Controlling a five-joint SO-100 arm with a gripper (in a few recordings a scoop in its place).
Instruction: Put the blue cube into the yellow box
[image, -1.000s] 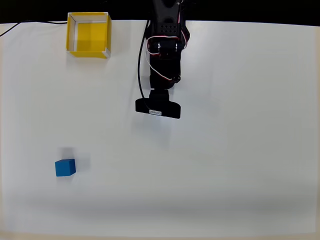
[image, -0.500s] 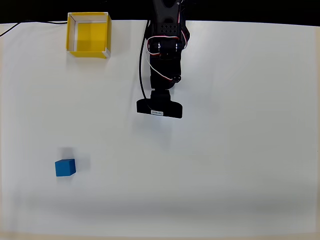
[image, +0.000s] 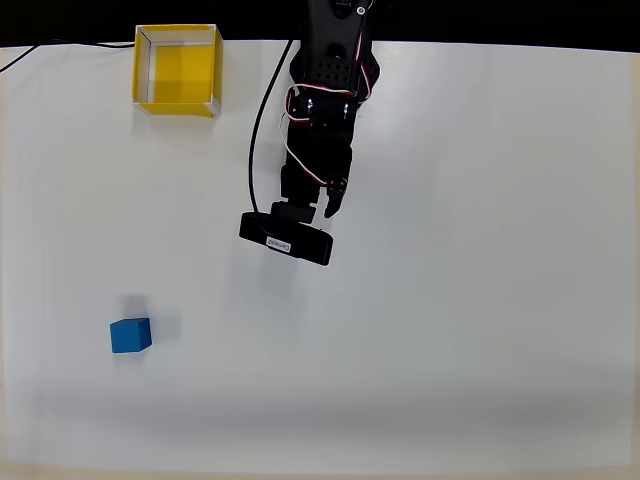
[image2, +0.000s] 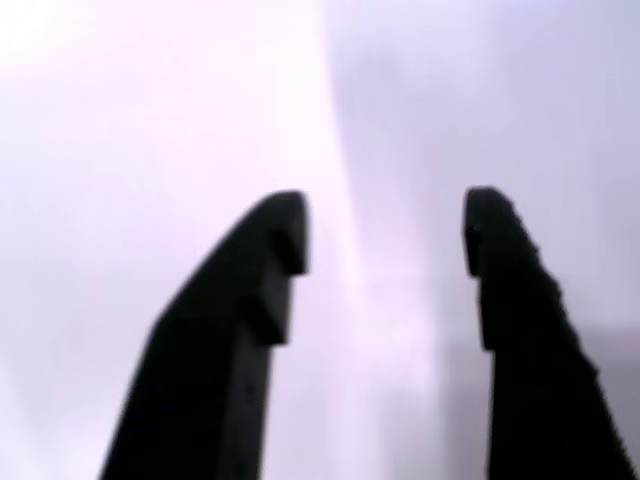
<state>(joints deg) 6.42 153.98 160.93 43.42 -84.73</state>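
White matte table (image: 480, 300), smooth and evenly lit, with a black strip along the far edge in the overhead view.

Yellow box (image: 177, 69): square, open-topped, yellow floor and outer walls, thin whitish inner walls and rim; sits near the table's upper left corner. Contents: none, bare yellow floor showing.

Blue cube (image: 130, 335): small, solid, plain matte faces; rests on the table at lower left, well apart from the box and from the arm.

Black arm (image: 325, 110): reaches down from the top centre, red and white wires looped along it, a black cable trailing beside; a flat black camera bar (image: 286, 238) sits across its wrist.

Gripper (image2: 385, 230): two dark, blunt-tipped fingers (image2: 235, 330) in the blurred wrist view, spread with a clear gap, nothing held between them, pale table behind.
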